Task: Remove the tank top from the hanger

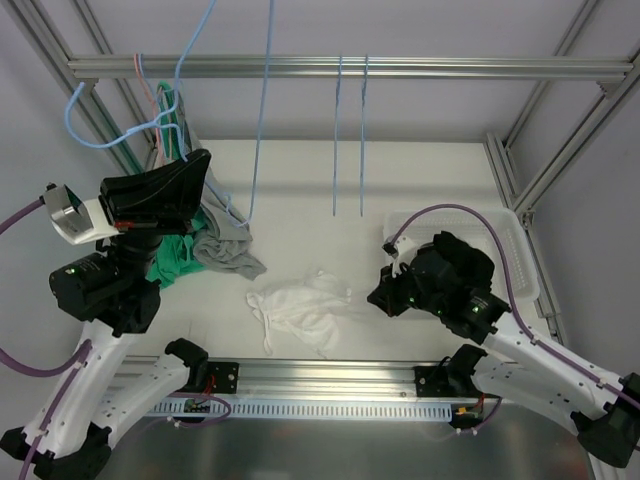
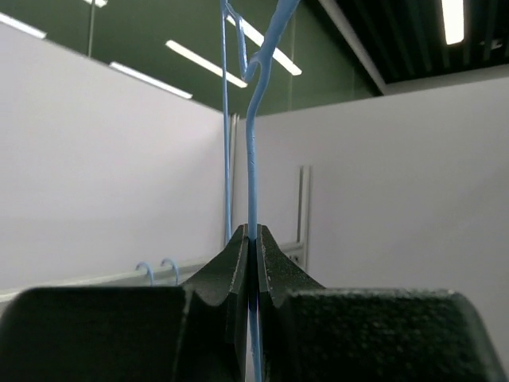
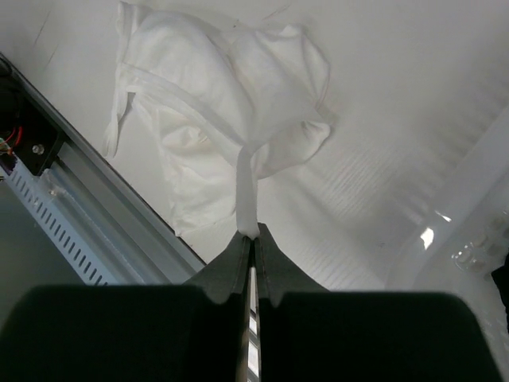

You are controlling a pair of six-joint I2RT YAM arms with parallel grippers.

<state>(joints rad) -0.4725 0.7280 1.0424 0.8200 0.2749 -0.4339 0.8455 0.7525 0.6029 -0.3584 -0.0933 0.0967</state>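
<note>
My left claw [image 2: 251,235] is pinched tight on the blue hanger wire [image 2: 251,175], I think to steady it, and my right claw [image 3: 253,235], at 3 o'clock of the white tank top [image 3: 223,95] lying crumpled on the table [image 1: 420,180], clamps one strap to drag it clear.

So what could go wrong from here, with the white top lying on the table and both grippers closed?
1. The right gripper pinches only a thin strap of the white tank top; a pull could make it slip out.
2. The left gripper clamps the blue hanger close to the green garment and the grey garment; moving it may snag them.
</note>
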